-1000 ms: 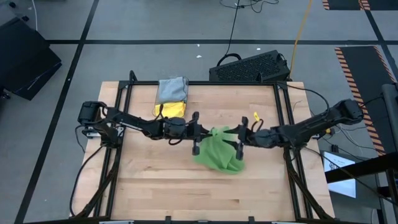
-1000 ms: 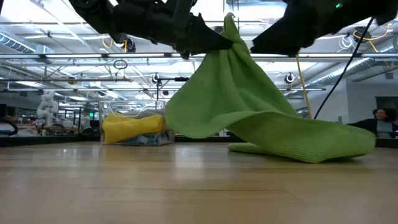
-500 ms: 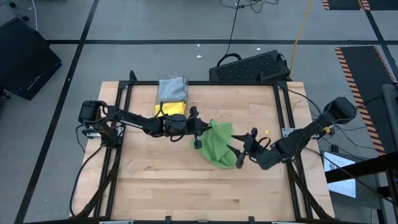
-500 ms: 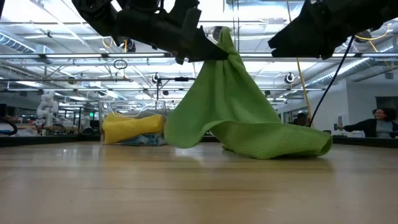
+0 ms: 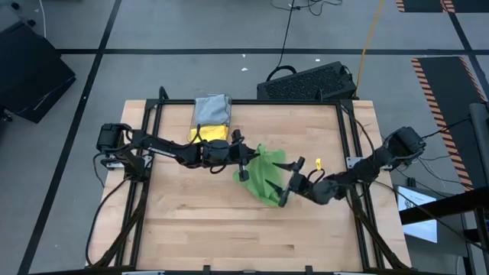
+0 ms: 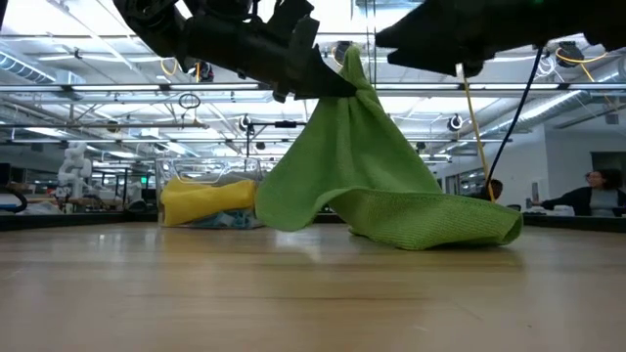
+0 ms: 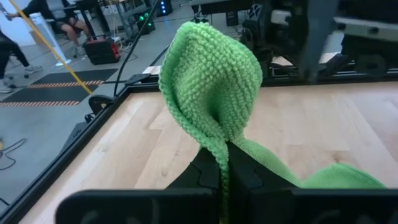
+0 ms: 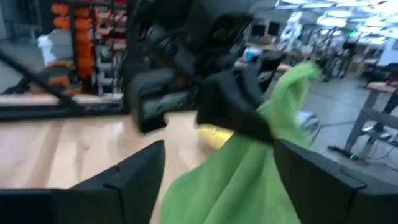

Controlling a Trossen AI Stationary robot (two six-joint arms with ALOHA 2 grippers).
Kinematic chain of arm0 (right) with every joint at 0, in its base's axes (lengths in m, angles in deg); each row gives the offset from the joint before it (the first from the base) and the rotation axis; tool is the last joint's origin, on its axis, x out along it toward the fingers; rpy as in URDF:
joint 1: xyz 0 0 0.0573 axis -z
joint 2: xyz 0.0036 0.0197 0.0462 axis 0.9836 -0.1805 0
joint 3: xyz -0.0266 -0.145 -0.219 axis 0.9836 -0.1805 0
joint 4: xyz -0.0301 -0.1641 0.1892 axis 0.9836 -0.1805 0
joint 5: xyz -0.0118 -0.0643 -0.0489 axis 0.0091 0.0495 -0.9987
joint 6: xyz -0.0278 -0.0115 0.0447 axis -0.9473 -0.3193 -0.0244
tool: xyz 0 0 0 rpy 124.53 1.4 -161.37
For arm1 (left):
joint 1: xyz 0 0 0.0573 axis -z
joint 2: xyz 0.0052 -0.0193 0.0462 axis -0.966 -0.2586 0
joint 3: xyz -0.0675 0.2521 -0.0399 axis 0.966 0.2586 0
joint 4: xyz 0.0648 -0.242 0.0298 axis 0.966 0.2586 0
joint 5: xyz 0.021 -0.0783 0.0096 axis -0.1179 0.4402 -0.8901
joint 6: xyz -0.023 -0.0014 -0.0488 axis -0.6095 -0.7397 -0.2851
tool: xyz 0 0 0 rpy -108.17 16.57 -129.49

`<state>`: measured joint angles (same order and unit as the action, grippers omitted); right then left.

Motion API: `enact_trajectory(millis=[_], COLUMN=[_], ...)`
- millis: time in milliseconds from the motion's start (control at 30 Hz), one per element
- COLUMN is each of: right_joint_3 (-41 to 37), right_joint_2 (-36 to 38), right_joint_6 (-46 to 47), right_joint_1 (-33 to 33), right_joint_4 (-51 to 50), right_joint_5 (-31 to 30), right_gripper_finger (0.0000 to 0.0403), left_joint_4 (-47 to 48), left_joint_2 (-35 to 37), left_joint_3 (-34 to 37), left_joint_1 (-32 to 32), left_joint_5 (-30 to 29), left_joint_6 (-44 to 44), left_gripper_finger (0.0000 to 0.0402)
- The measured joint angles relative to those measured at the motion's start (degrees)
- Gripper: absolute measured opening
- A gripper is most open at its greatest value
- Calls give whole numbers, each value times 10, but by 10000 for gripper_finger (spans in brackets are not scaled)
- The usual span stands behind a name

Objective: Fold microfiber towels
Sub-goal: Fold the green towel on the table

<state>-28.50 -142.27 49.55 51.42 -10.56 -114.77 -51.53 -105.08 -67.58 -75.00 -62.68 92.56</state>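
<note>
Left end effector (image 5: 243, 159): clamped shut on a corner of the bright green towel (image 5: 265, 176), holding it up.
Towel: drapes onto the bench (image 5: 191, 221) between both end effectors.
Right end effector (image 5: 289, 189): fingers spread wide, empty, beside the towel's lower edge.
Advice: seize a free corner before spreading flat.

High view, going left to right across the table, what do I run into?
Left arm base → grey and yellow towels at the table's far edge → left gripper, shut on the bright green towel → right gripper, open beside the towel → right arm's elbow.
</note>
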Motion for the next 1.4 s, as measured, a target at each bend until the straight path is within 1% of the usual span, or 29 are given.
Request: enact_trajectory(millis=[100, 200, 333, 400, 433, 533, 633, 700, 767, 867, 967, 1100, 1233, 1267, 1400], right_joint_3=[0, 0, 0, 0, 0, 0, 0, 0, 0, 0, 0, 0, 0, 0, 0], right_joint_2=[3, 7, 7, 4, 2, 3, 3, 4, 5, 4, 4, 4, 4, 8, 42], right_joint_6=[-18, -16, 15, 26, 24, 10, -9, -17, 1, 30, 57, 68, 51, 39, 26], right_joint_1=[17, 35, 53, 57, 58, 62, 78, 96, 116, 143, 160, 162, 162, 162, 161], right_joint_4=[24, 28, 19, 13, 12, 13, 29, 52, 56, 53, 44, 34, 32, 31, 3], right_joint_5=[0, 7, 71, 87, 84, 46, 50, 86, 121, 151, 167, 165, 164, 163, 149], right_gripper_finger=[317, 327, 323, 318, 315, 313, 312, 312, 304, 274, 224, 129, 24, 13, 14], left_joint_4=[0, 0, 7, 12, 15, 18, 18, 17, 17, 17, 17, 17, 17, 17, 20], left_joint_2=[0, 0, 0, 0, 0, 0, 0, 0, 0, 0, 0, 0, 0, 0, 0], left_joint_3=[0, 0, 0, 0, 0, 0, 0, 0, 0, 0, 0, 0, 0, 0, 0], left_joint_1=[0, 2, 4, 4, 4, 4, 6, 7, 8, 9, 9, 9, 9, 9, 11], left_joint_5=[-7, -7, -7, -7, -7, -7, -7, -7, -7, -7, -7, -7, -6, -6, -6], left_joint_6=[-2, -8, -10, -12, -14, -11, -7, -3, 3, 6, 6, 6, 6, 5, -3], left_gripper_finger=[11, 10, 5, 10, 11, 9, 4, 8, 12, 6, 5, 13, 4, 5, 25])
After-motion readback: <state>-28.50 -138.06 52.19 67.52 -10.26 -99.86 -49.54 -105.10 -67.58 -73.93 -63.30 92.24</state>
